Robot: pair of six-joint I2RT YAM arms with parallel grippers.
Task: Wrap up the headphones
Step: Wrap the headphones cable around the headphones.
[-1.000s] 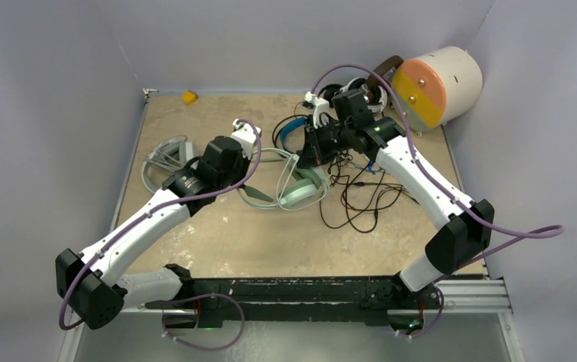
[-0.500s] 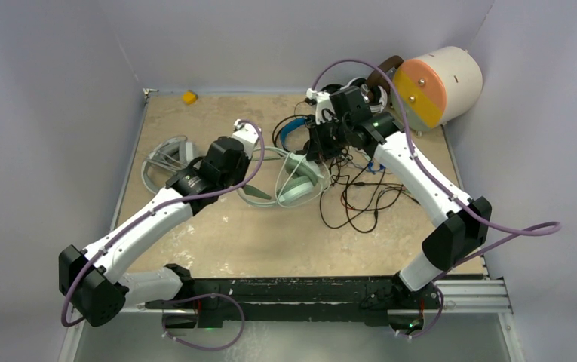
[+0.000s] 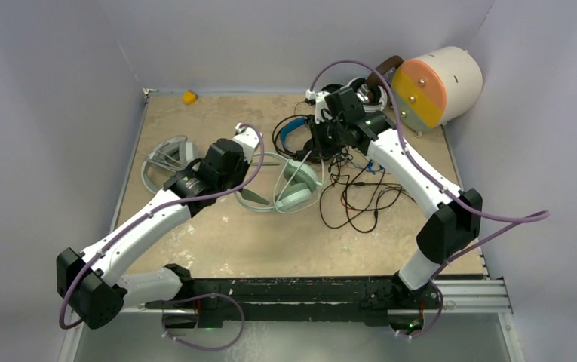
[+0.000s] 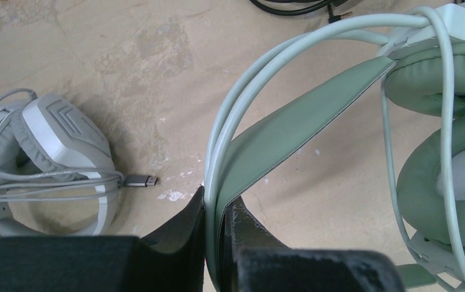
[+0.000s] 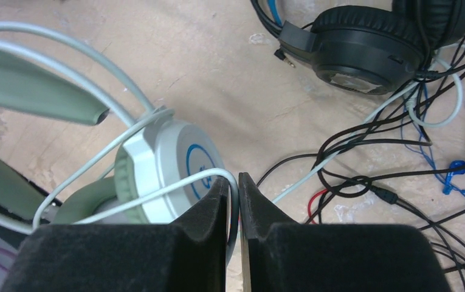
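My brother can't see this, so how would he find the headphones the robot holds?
Look at the middle of the tan table. The mint-green headphones are there, headband pinched by the left gripper, pale cable by the right gripper. Its neighbours are white-grey headphones and black headphones; only this pair is green.

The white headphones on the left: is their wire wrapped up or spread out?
Wrapped up. The white headphones have their wire wound in several turns across them, only the plug poking out.

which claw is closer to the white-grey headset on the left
Left. The left claw, shut on the mint-green headset, sits just right of the white-grey headset; the right claw pinches its cable farther right.
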